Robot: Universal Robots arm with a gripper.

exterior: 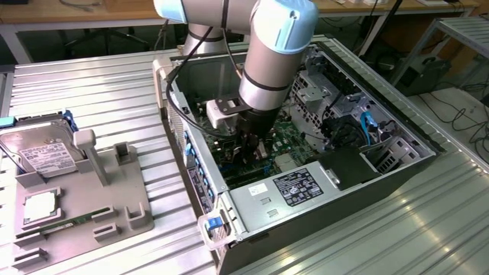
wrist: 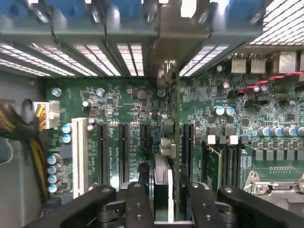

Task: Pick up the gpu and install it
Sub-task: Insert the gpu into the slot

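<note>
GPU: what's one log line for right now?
place: open computer case | hand: down over motherboard | gpu: upright at the hand, in line with a slot | seated: cannot tell

This is a robotics or electronics lab set up for computer assembly. An open desktop computer case [exterior: 306, 149] lies on a ribbed metal table [exterior: 99, 97] in the frame's centre, beside a grey fixture tray [exterior: 84, 206] holding a hard drive [exterior: 42, 152] at the left. Wooden benches [exterior: 77, 11] run along the top edge, and loose cables [exterior: 458, 114] trail over the floor at the upper right.
</note>
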